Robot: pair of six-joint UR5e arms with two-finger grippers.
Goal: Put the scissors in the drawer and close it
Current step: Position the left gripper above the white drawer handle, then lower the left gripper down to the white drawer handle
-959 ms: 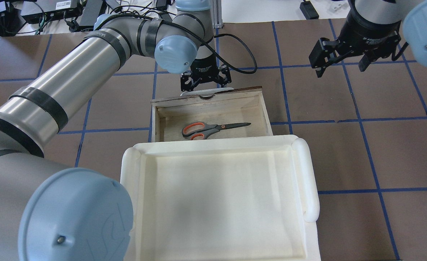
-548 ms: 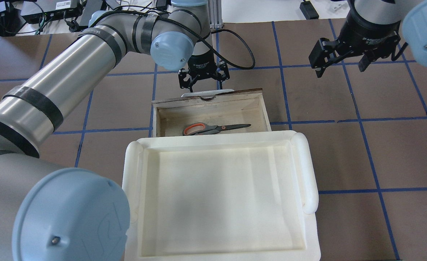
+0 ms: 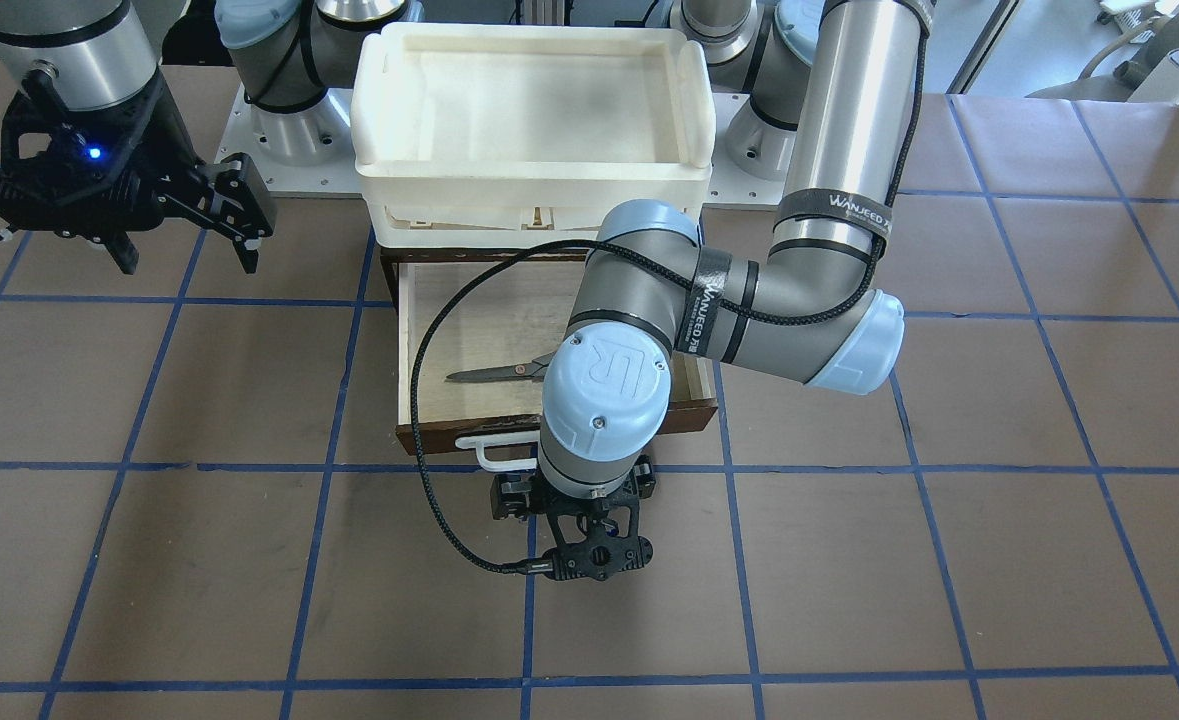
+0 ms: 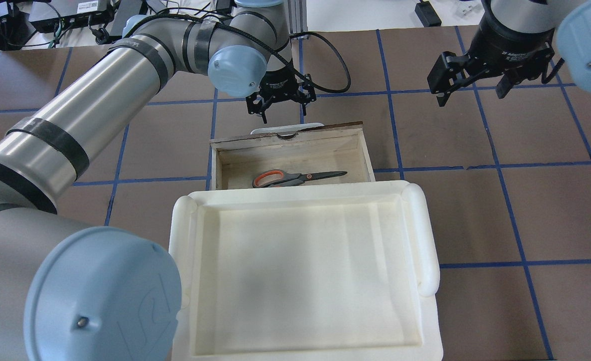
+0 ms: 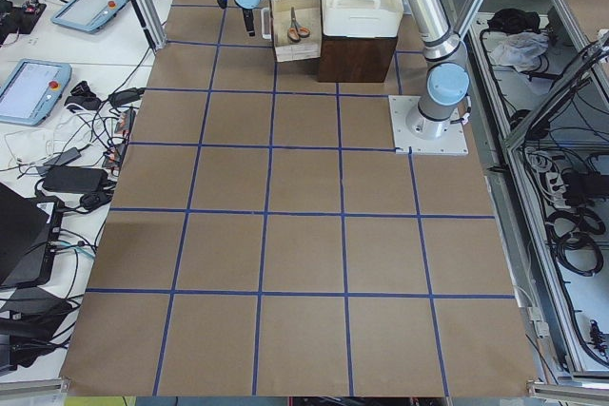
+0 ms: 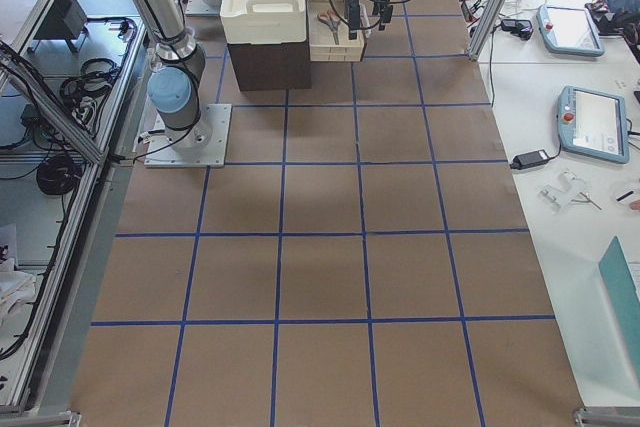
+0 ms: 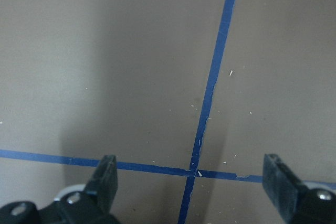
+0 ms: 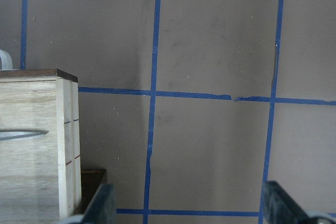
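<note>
Left pincer (image 4: 283, 116) has backed off the white handle (image 4: 295, 125), jaws wide, empty. Right pincer (image 4: 471, 98) idle, spread too. Scissors (image 4: 295, 178) lie in the drawer (image 4: 290, 145), half shut. Risk: an off-centre push skews it and it jams.

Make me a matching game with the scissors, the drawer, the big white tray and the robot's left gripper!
Column one:
1. scissors
2. drawer
3. white tray
4. left gripper

Column two:
A. sits on top of the dark case
B. open and empty, above the brown table
C. lying flat inside on plywood
D. pulled out, not closed yet

Pairs: 1-C, 2-D, 3-A, 4-B
</note>
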